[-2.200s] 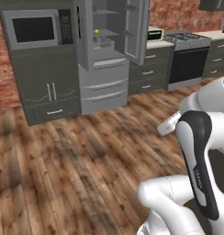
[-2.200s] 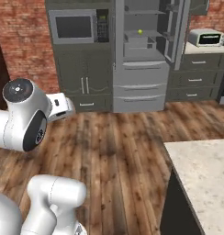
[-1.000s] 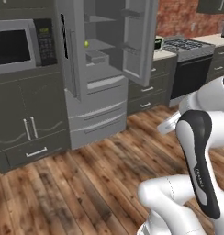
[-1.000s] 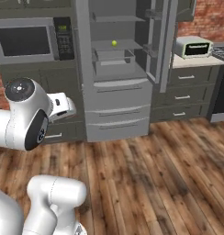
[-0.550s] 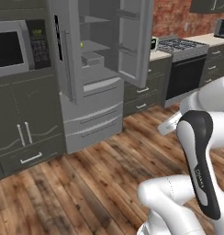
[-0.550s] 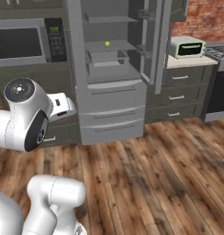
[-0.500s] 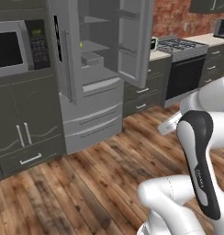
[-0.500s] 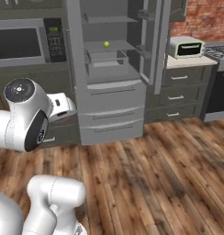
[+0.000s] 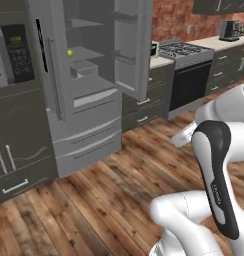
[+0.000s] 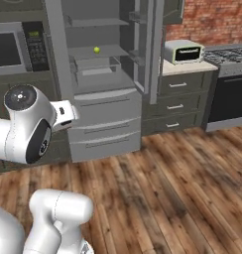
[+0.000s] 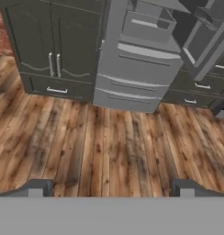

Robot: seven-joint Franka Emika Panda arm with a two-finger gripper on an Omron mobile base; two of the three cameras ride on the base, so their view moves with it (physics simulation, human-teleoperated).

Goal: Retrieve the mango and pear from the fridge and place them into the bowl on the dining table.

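Observation:
The grey fridge (image 9: 89,107) (image 10: 105,124) (image 11: 137,64) stands ahead with both upper doors swung open. On a middle shelf sits the small yellow-green pear (image 9: 70,52) (image 10: 96,49). My gripper (image 11: 110,189) is open and holds nothing. Its two dark fingertips (image 11: 36,188) hover over the wooden floor, well short of the fridge's lower drawers. The mango, the bowl and the dining table are out of view.
A dark cabinet with a microwave (image 10: 6,49) stands left of the fridge. To its right are grey counter drawers (image 10: 177,106), a toaster oven (image 10: 182,51) and a stove (image 9: 186,80). The open right fridge door (image 9: 136,45) juts outward. Wooden floor (image 11: 109,147) lies between me and the fridge.
The whole picture has shifted: the base has driven closer to the fridge, which now looks larger. The gripper stays open and the pear has not moved on its shelf.

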